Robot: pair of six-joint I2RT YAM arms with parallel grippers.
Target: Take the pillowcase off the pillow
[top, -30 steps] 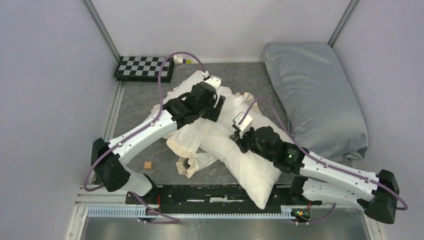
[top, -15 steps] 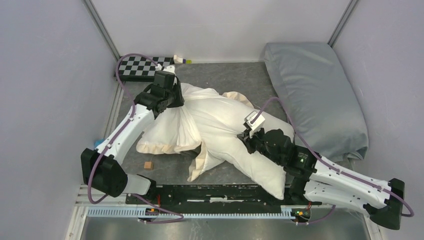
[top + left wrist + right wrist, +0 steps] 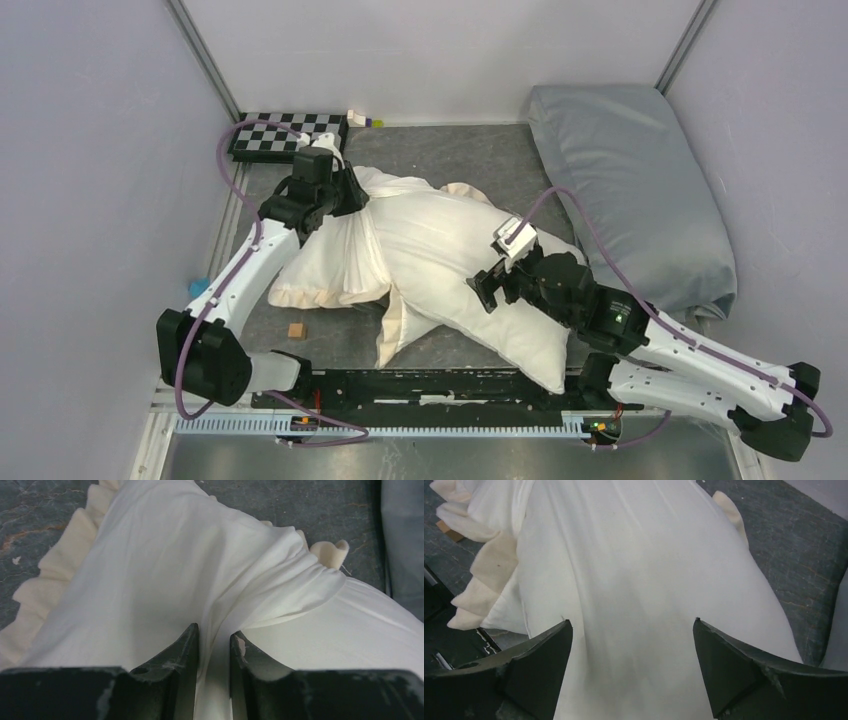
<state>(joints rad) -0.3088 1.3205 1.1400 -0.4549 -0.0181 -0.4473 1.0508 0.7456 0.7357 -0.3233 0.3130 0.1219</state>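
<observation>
Pillowcase (image 3: 330, 262) pinched in left pincer (image 3: 214, 635), right pincer (image 3: 632, 621) released over pillow (image 3: 445, 250), grey pillow (image 3: 630, 190) beside.

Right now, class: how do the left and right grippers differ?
The left gripper is shut on the pillowcase; the right gripper is wide open, holding nothing. The left gripper pinches bunched fabric; the right gripper hovers over the pillow. Both are black.
</observation>
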